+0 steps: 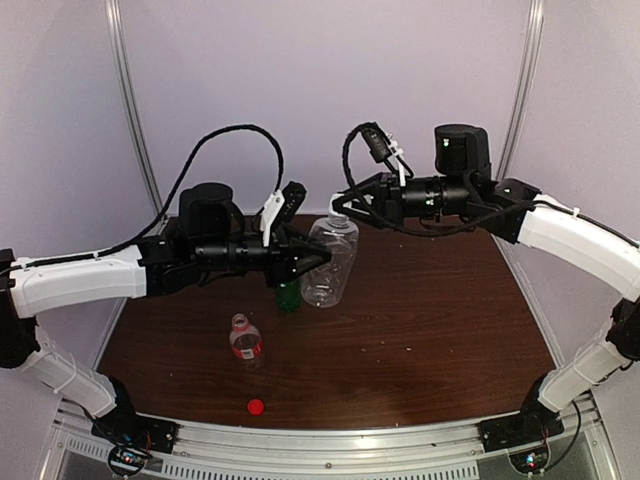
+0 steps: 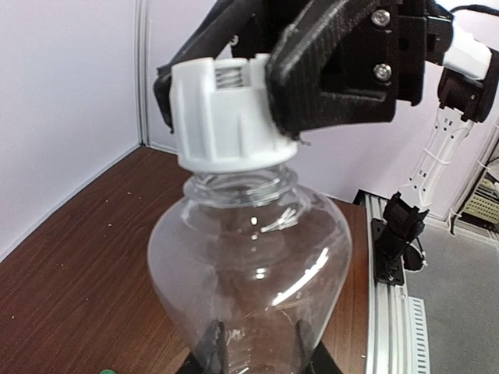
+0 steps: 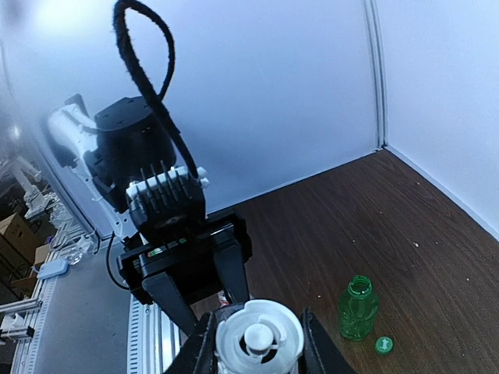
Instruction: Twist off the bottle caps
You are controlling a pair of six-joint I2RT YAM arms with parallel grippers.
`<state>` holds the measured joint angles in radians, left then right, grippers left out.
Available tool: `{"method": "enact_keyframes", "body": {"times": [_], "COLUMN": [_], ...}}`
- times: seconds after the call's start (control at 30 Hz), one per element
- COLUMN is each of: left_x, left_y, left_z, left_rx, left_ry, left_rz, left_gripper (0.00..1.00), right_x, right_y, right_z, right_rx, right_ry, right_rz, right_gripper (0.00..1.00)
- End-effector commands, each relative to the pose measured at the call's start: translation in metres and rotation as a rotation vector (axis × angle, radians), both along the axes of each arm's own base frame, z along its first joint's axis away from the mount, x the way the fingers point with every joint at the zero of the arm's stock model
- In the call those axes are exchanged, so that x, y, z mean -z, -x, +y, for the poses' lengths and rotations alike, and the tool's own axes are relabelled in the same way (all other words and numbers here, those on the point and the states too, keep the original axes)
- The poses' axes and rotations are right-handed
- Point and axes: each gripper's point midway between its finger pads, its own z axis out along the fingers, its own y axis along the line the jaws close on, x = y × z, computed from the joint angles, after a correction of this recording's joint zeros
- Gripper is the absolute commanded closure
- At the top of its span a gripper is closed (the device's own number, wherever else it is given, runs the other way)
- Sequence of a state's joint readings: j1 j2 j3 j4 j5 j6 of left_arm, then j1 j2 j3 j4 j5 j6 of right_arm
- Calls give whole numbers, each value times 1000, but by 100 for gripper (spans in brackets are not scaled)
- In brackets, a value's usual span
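The large clear ribbed bottle (image 1: 330,265) is held upright above the table. My left gripper (image 1: 318,258) is shut on its body; its fingertips (image 2: 209,351) press the middle of the wall (image 2: 249,265). My right gripper (image 1: 340,212) is shut on the white-grey cap (image 2: 226,117) on the neck, with thread showing below it. That cap (image 3: 259,339) sits between my right fingers (image 3: 199,347). The slim green bottle (image 3: 358,310) stands open, its green cap (image 3: 383,345) beside it. The short bottle with the red label (image 1: 245,340) stands capless, and the red cap (image 1: 256,406) lies near the front edge.
The green bottle (image 1: 289,296) stands just below my left gripper. The brown table (image 1: 440,330) is walled by lilac panels at the back and sides. An aluminium rail (image 1: 330,440) runs along the front, with both arm bases on it.
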<state>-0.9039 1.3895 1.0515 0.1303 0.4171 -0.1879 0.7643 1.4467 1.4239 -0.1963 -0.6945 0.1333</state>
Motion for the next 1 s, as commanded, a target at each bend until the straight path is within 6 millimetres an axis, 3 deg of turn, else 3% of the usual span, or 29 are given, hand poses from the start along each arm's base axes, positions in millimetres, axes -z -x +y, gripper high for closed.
{"method": "enact_keyframes", "body": {"times": [0.0,0.23,0.37,0.6,0.97], "left_x": [-31,-33,-32,-31,-28], "left_y": [40,59,61,56,39], "left_z": [-2,-2,-2,-2,-6], "left_rx": [209,319,331,300,218], "left_ry": [93,112,118,114,93], "left_rz": [-63,-54,-49,-49,-47], "left_gripper": [94,94,94,94,94], "right_x": [-4,-6,-3,-7,-24], "right_y": [34,51,50,38,33], "right_z": [5,2,1,-1,-13], "right_rx": [-272,-453,-480,-372,-239], "right_ry": [-47,-90,-91,-77,-88], "right_rz": [-81,-64,-47,-57,-36], "right_gripper": [78,74,68,60,35]}}
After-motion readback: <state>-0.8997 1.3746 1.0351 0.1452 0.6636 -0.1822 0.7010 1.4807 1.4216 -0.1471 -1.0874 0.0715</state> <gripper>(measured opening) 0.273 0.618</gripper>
